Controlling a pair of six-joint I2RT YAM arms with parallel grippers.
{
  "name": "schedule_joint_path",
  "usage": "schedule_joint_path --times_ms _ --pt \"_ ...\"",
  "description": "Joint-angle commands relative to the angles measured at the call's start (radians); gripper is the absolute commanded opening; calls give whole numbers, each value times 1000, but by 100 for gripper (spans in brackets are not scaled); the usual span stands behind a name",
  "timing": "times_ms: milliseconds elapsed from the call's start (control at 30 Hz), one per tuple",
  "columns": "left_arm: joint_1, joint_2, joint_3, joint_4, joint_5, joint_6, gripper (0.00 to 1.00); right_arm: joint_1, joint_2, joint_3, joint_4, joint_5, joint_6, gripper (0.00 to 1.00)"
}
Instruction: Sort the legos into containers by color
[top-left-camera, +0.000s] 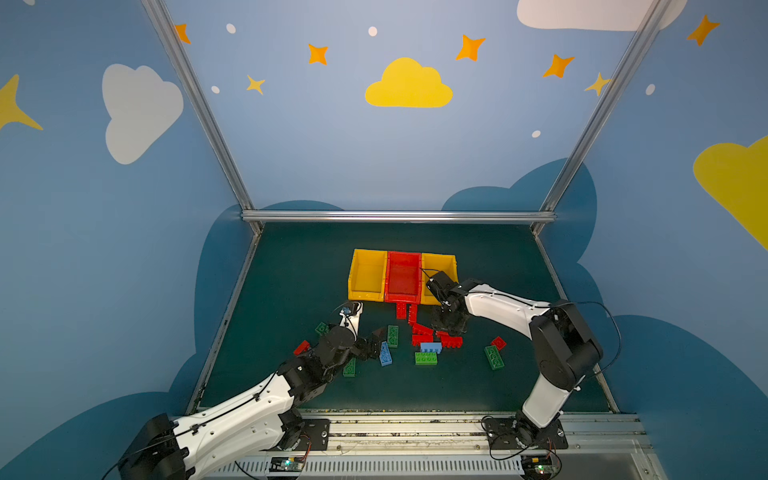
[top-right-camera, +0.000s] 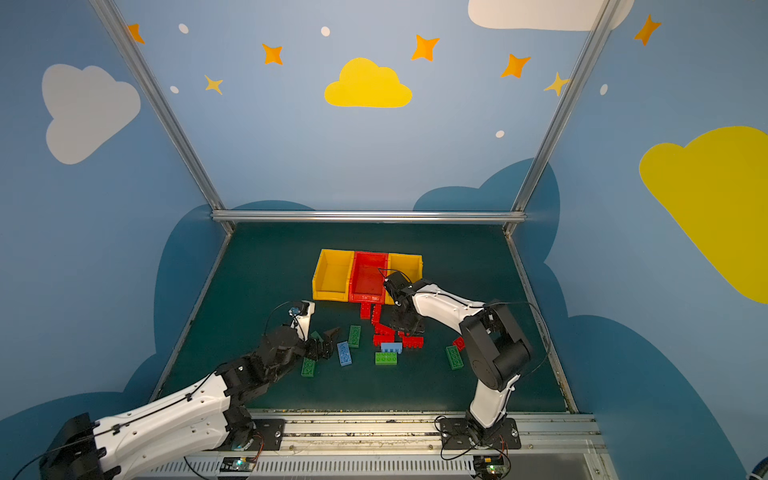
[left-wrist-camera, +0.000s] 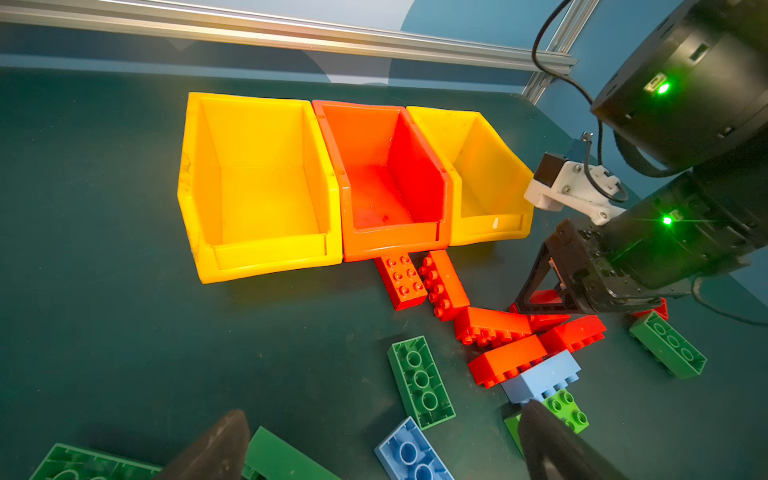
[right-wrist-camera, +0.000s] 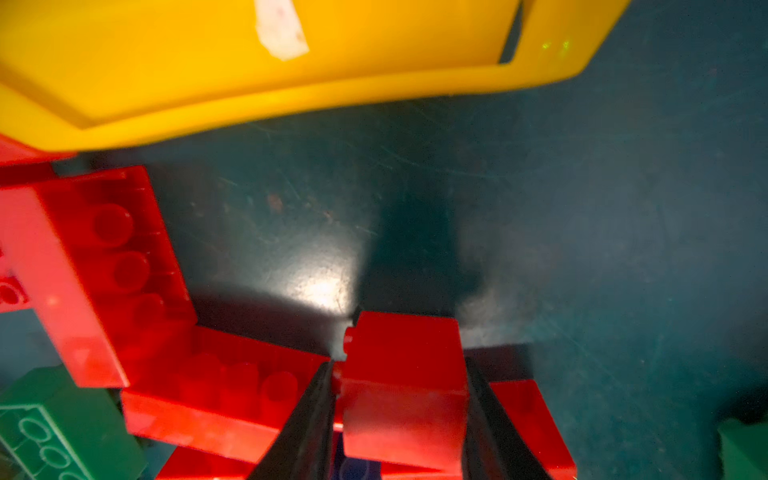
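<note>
Right gripper (right-wrist-camera: 399, 363) is nearly closed, gripping both sides of the red brick (right-wrist-camera: 405, 395) between its jaws. We'd lift straight up, clear of neighbouring red bricks (right-wrist-camera: 216, 399), then carry it to the red bin (left-wrist-camera: 390, 245) ahead.

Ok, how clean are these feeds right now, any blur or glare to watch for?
Right wrist view: yellow bin soft and blurred, bright glare on the mat, red brick partly shadowed. Left wrist view: sharp, green LED flares. Both top views: even, no glare, bricks small and slightly soft.
</note>
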Motion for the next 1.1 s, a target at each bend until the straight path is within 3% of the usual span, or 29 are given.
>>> schedule_joint_path --times_ms 0,500,1067 --pt "-2 -19 5 -5 -6 11 100 8 9 32 -47 24 -7 30" --pt "-2 -19 56 -40 -3 9 100 -18 -19 269 -153 93 -122 28" --pt "-2 76 104 -1 -28 10 100 -188 310 732 -169 -2 -275 28"
